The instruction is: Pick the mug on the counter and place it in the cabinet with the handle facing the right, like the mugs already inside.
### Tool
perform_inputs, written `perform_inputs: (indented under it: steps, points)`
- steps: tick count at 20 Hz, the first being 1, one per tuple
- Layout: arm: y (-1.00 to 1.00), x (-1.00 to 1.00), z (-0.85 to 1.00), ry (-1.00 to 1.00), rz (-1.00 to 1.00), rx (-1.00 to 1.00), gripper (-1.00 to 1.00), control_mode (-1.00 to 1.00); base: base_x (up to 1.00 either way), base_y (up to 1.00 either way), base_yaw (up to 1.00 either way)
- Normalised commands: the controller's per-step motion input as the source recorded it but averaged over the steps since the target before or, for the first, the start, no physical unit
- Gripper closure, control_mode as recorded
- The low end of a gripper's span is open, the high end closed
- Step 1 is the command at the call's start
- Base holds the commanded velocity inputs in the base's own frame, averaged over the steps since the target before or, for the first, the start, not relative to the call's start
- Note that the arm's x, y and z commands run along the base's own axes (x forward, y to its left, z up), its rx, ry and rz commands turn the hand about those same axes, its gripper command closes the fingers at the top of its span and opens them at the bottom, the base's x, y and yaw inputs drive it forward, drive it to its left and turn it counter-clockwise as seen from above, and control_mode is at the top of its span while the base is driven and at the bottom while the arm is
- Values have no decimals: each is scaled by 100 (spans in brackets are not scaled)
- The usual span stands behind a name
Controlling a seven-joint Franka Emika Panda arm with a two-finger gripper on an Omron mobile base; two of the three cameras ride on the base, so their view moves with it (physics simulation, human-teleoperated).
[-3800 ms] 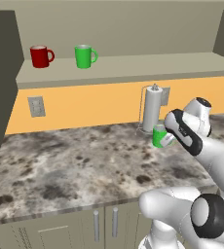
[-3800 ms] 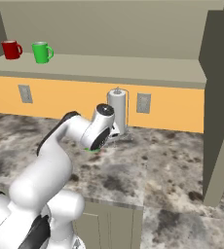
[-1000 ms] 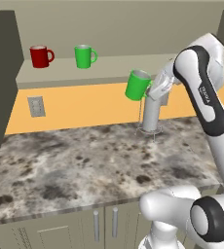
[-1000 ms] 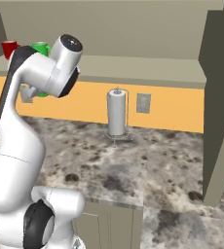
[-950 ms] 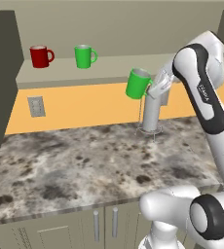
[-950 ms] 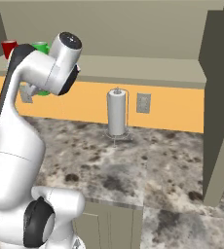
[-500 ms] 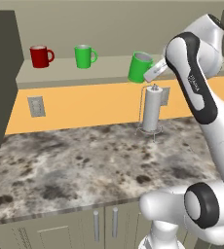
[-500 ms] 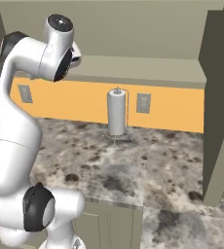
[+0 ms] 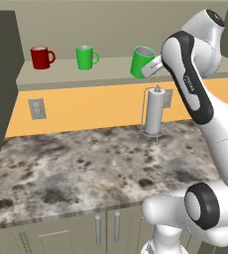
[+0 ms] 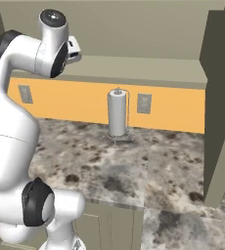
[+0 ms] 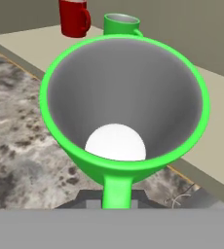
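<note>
Closest to the hand camera, the mug (image 11: 123, 107) took up nearly the whole shot, its open mouth tipped toward the lens with the grey inside and a pale round bottom showing. The handle (image 11: 118, 190) sat right down at the fingers, so the gripper (image 9: 154, 65) was clenched on the mug there.

From the left base camera the mug (image 9: 142, 62) was up in the air, tilted, level with the front edge of the cabinet (image 9: 111, 74) shelf and well above the counter (image 9: 86, 163). A paper towel holder (image 9: 154, 111) stood on the counter just below it, against the orange back wall.

Further back on the shelf, a second green mug (image 9: 86, 57) sat upright with its handle to the right, and a red mug (image 9: 40, 57) stood left of it the same way, handle to the right too. Both were clearly apart from the held one.
</note>
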Motion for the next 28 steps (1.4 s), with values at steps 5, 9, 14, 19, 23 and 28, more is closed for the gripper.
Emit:
perform_inputs:
  steps: [5,9,14,19,23,28]
  points:
    - [0,24,-4,0,-5,0,100,-100,0,0,0]
    - [0,40,0,5,-6,-1,100,-100,0,0,0]
    - [0,39,-1,12,-7,0,100,-100,0,0,0]
    - [0,40,-3,6,-8,0,100,-100,0,0,0]
    - [0,42,-6,4,-7,0,100,-100,0,0,0]
    - [0,34,-9,5,-4,0,100,-100,0,0,0]
